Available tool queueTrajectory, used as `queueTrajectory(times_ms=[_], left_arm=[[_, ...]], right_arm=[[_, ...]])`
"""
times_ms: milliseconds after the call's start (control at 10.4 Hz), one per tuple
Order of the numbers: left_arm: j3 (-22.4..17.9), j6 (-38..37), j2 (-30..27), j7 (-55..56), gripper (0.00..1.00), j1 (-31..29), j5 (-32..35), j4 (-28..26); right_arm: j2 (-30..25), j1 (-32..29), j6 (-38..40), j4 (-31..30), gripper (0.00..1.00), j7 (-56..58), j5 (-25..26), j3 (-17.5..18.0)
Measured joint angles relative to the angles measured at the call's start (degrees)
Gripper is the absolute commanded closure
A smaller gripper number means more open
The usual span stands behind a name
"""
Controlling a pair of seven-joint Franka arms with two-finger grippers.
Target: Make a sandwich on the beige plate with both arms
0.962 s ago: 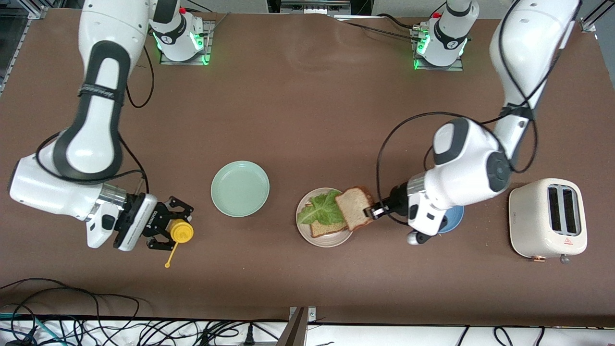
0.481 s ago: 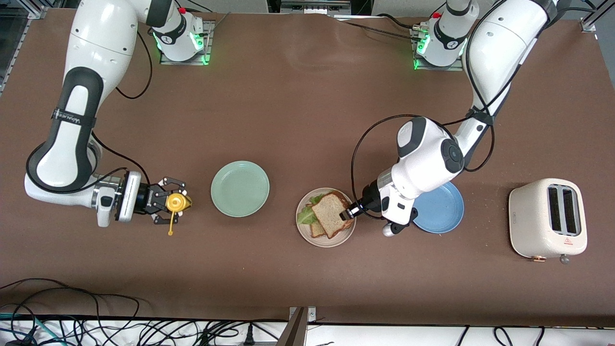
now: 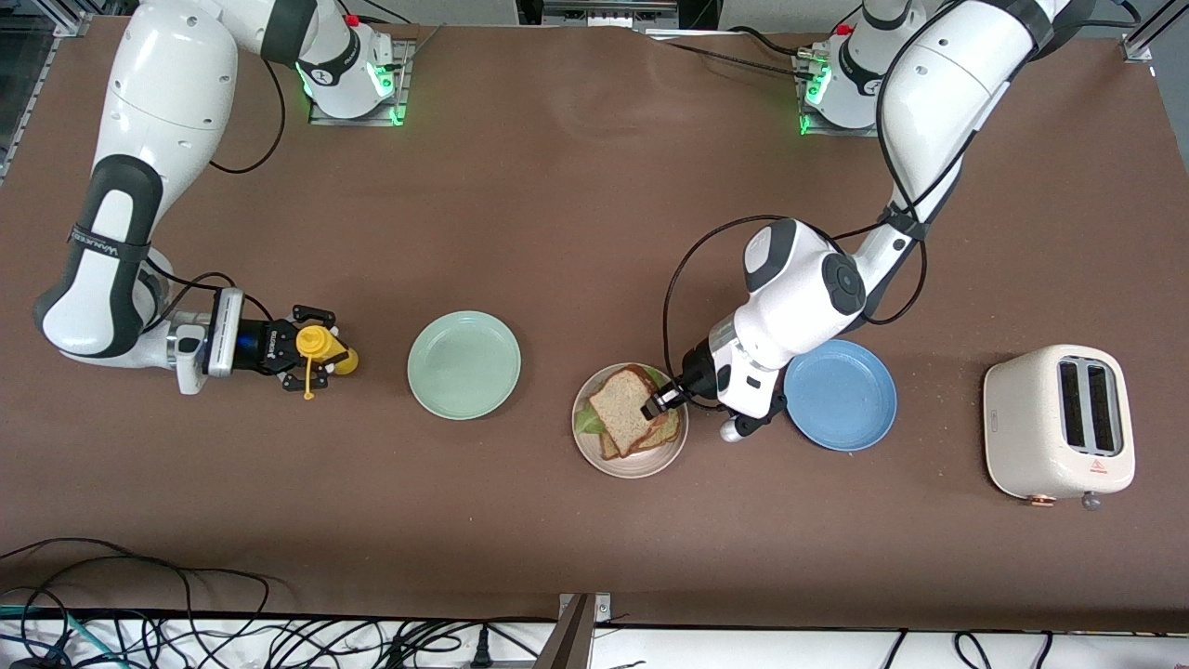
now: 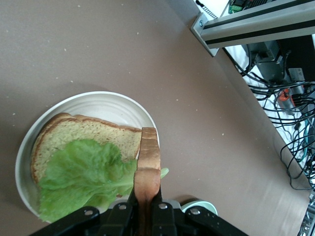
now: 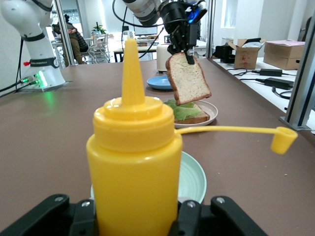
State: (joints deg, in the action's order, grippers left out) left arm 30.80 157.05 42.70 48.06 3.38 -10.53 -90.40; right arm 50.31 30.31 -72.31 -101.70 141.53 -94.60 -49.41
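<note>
1. Left gripper (image 3: 658, 401) hangs over the beige plate (image 3: 641, 465), fingers clenched on the crust edge of the top bread slice (image 3: 620, 410), which dangles tilted above the lettuce (image 4: 83, 172) and the bottom slice (image 4: 74, 137).
2. Bread looks light, soft, crumbly; pinch at the crust, gently.
3. Right gripper (image 3: 295, 348) moves by the mint plate (image 3: 464, 364), fingers clamped on a yellow squeeze bottle (image 5: 130, 167).
4. Blue plate (image 3: 841, 395) and toaster (image 3: 1059, 420) sit on the counter (image 3: 576, 204).
</note>
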Motion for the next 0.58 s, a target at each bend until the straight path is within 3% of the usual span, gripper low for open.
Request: queueTrajectory(times_ms=[481,577], left_arm=[[-0.1,2.5,2.3,0.0,1.0,0.1,0.0,-0.6],[-0.2,3.0,2.9,-0.1,0.88,0.1,0.0,-0.7]], right_arm=[[3.7,-9.6,-0.1,-0.2,1.0,10.9,-0.3,13.3],[4.3,-10.4,-0.1,-0.2,1.0,11.5,-0.4,14.0]])
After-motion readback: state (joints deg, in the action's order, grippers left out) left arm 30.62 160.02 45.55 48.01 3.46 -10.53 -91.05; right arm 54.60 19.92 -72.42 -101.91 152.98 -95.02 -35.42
